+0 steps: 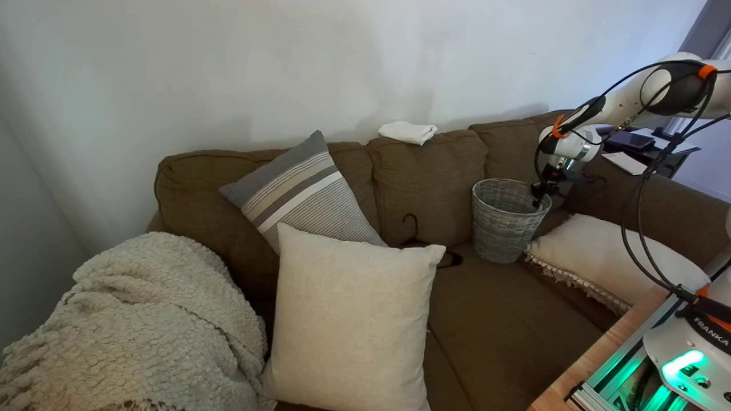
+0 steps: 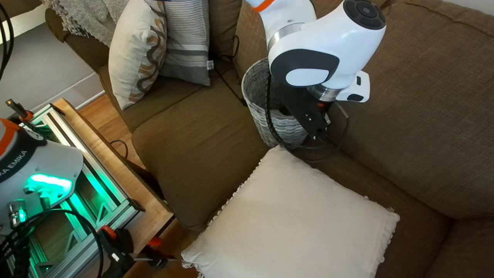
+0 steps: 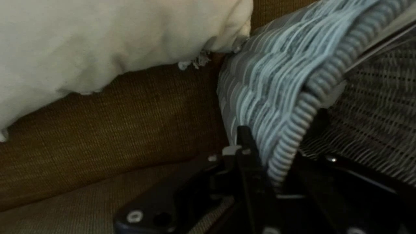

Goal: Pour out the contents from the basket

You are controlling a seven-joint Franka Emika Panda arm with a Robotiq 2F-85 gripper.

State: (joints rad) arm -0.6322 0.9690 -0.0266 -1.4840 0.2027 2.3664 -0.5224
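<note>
The grey woven basket (image 1: 502, 231) stands on the sofa seat against the backrest. It also shows in an exterior view (image 2: 260, 117), partly behind the arm. My gripper (image 1: 540, 193) is at its rim on the side toward the sofa arm. In the wrist view the gripper (image 3: 281, 146) straddles the rim, one finger outside the basket wall (image 3: 260, 81) and one inside; the rim fills the gap and the fingers look shut on it. Of the contents, a small whitish piece (image 3: 334, 95) shows inside, with a dark shape beside it that I cannot identify.
A cream tasselled pillow (image 2: 293, 224) lies beside the basket. A black hanger (image 1: 454, 260) lies on its other side. A big cream pillow (image 1: 354, 319), a striped pillow (image 1: 308, 194) and a fluffy blanket (image 1: 143, 319) are farther along. A white cloth (image 1: 406, 132) rests on the backrest.
</note>
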